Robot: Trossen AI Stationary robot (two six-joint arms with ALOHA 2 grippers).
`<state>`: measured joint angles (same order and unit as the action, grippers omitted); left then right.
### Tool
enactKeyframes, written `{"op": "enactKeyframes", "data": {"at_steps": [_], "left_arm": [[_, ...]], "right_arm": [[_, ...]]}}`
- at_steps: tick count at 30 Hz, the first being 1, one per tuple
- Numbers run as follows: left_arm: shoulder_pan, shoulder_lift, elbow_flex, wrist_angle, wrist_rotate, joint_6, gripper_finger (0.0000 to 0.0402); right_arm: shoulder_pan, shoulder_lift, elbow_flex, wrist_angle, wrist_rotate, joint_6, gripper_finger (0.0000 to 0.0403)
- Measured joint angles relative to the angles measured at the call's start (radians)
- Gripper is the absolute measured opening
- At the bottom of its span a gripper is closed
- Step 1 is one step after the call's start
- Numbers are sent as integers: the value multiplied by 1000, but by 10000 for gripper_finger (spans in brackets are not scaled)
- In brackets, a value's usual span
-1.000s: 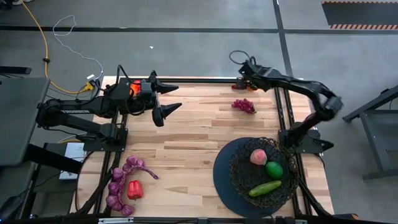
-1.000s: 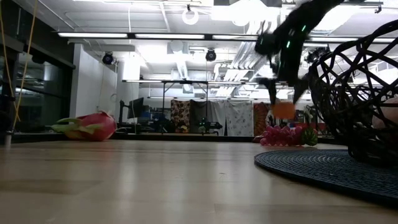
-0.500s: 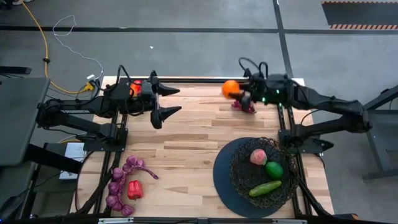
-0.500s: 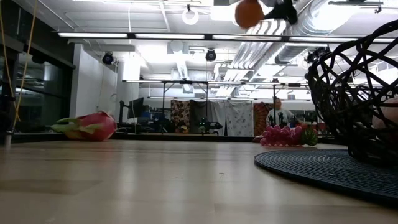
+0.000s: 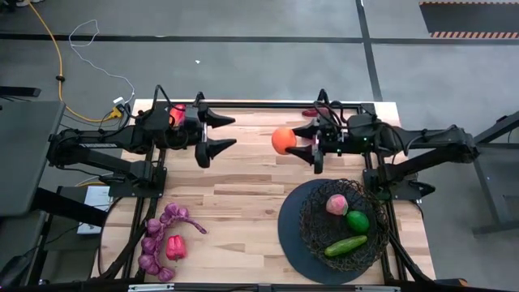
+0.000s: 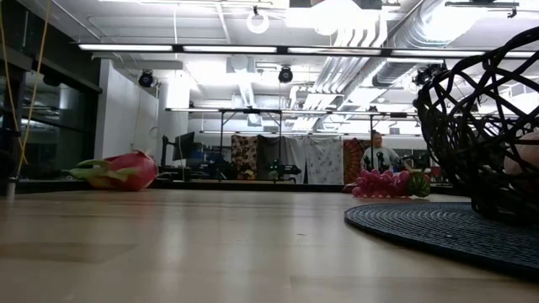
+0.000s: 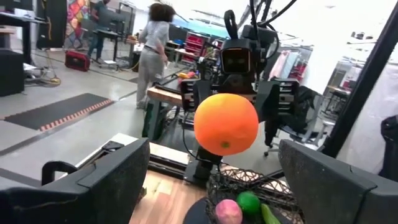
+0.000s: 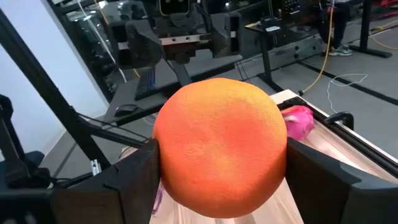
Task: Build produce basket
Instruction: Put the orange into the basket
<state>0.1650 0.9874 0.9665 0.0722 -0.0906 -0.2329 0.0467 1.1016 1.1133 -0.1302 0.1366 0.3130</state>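
Note:
My right gripper [image 5: 298,140] is shut on an orange [image 5: 283,140], high above the middle of the table's far part. The black wire basket [image 5: 366,195] on its dark disc [image 5: 290,235] stands near right and holds a peach [image 5: 336,204], a green ball [image 5: 357,221] and a cucumber [image 5: 345,246]. My left gripper [image 5: 231,130] is open and empty at the far left, pointing at the orange [image 7: 226,123]. A string of purple bulbs and a red pepper [image 5: 175,247] lie near left. A pink dragon fruit [image 6: 118,172] lies under the left arm. My right gripper pinches the orange by two opposite sides [image 8: 163,155] between its two fingers [image 8: 127,183]. The fingers come level from the table's right and point toward the left arm. The orange is lifted clear, so high that the low view does not show it.
A grape bunch [image 6: 381,183] and a small red and green fruit [image 6: 418,183] lie at the far right, below the right arm. The middle of the wooden table [image 5: 243,203] is bare. People show in the room beyond.
My right gripper has gone up from the table's far edge with the orange, out of the low view, then toward the left and near. It has turned from pointing down to level. The orange has been lifted clear of the table.

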Motion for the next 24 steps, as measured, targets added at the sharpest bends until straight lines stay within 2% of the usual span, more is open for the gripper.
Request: {"op": "enactKeyframes", "data": {"at_steps": [7, 12, 16, 19, 21, 24], "left_arm": [[0, 0, 0, 0, -3, 7, 346], [0, 0, 0, 0, -7, 37, 346], [0, 0, 0, 0, -27, 43, 346], [0, 0, 0, 0, -27, 69, 346], [0, 0, 0, 0, -28, 78, 346], [0, 0, 0, 0, -29, 79, 346]], "right_arm": [[-8, -13, 4, -22, -30, 16, 280], [8, -17, 79, -305, -161, 182, 280], [105, -17, 116, -578, -231, 346, 280], [215, -17, 97, -711, -260, 481, 280], [294, -17, 62, -763, -262, 571, 280], [398, -17, -13, -750, -259, 686, 280]]}}
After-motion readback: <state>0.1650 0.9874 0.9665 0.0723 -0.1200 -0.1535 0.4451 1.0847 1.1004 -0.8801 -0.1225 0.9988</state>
